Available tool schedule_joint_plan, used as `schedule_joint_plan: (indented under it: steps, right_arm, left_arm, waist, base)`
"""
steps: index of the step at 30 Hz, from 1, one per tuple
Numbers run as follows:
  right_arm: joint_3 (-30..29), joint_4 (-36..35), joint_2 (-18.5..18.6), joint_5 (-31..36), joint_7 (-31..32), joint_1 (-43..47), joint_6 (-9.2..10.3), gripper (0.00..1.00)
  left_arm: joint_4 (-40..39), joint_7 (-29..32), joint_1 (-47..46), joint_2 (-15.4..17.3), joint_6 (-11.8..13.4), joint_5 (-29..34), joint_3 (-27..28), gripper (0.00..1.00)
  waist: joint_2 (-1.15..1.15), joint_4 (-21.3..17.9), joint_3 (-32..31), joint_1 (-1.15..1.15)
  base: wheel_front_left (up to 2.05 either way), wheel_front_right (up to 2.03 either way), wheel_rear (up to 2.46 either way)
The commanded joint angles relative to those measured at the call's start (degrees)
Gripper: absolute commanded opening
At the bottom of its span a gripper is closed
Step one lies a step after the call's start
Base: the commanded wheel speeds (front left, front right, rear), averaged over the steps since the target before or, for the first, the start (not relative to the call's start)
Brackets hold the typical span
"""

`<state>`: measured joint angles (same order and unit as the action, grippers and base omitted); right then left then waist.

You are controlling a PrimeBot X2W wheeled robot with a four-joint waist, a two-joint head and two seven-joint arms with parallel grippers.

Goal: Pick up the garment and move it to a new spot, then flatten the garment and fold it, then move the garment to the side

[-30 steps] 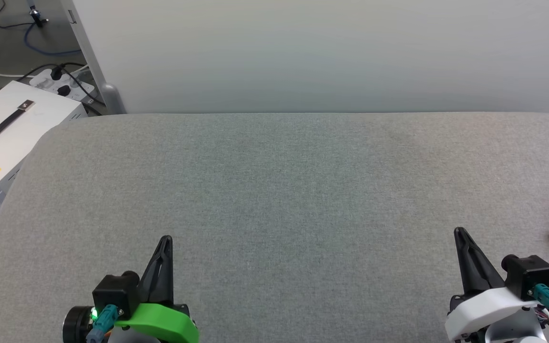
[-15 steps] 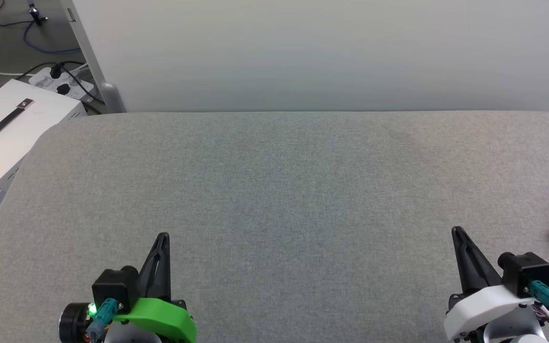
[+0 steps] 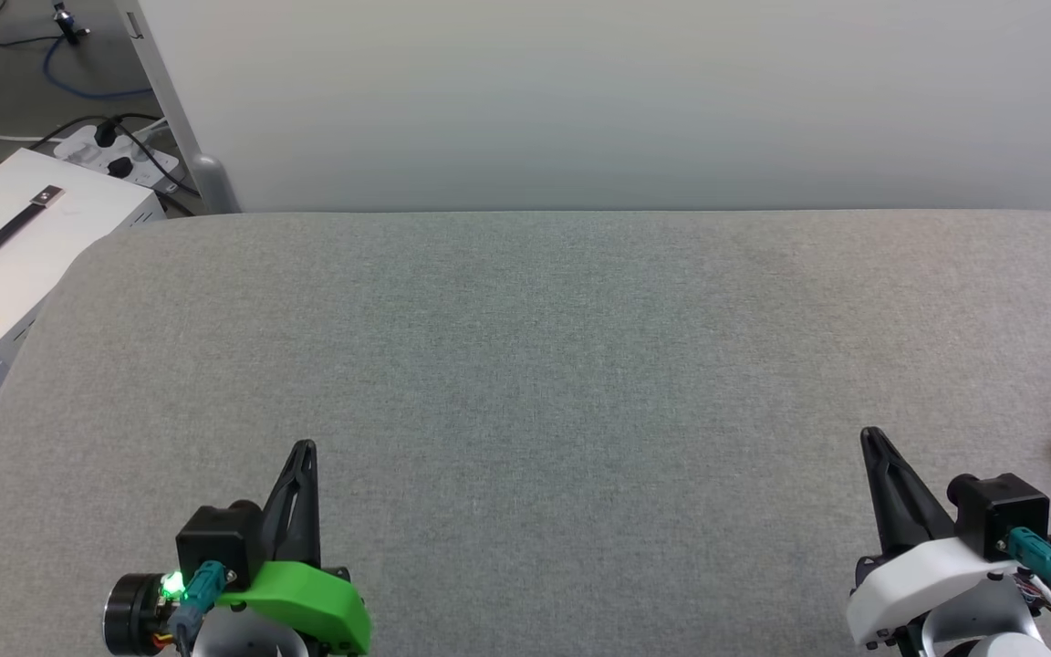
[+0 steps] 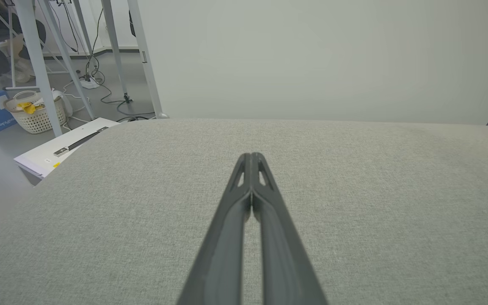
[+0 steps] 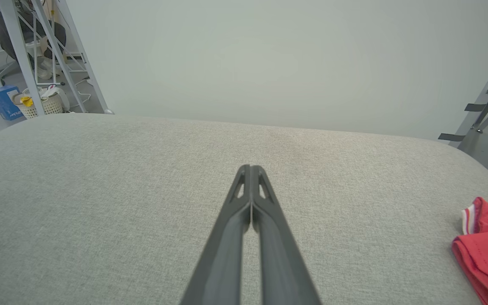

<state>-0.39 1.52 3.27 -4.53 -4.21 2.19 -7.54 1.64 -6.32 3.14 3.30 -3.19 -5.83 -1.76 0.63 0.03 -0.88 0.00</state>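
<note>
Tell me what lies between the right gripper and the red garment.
Nothing: in the right wrist view, bare grey table covering runs from the right gripper to the garment at the right edge.

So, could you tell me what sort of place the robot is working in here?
Probably a robotics lab or test space: a grey fabric-covered table stands against a plain partition, with a power strip and loose cables on the floor beside it, and a white equipment case with a carry handle.
</note>
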Motion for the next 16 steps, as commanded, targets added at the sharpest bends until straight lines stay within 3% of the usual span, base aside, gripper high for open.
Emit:
schedule_joint_plan:
  steps: [1, 16]
  right_arm:
    - [0.1, -0.3, -0.1, 0.8, 0.2, -0.8, 0.03, 0.00]
    - [0.2, -0.7, -0.2, 1.9, 1.4, -1.2, 0.04, 0.00]
  left_arm:
    - [-0.2, 0.4, -1.3, -0.3, 0.4, 0.6, 0.1, 0.00]
    - [-0.6, 2.1, -1.8, -0.3, 1.2, 2.1, 0.6, 0.00]
  waist:
    - [-0.37, 0.0, 0.0, 0.00]
    - [-0.45, 0.0, 0.3, 0.00]
  base:
    - [0.00, 0.00, 0.00]
    - [0.00, 0.00, 0.00]
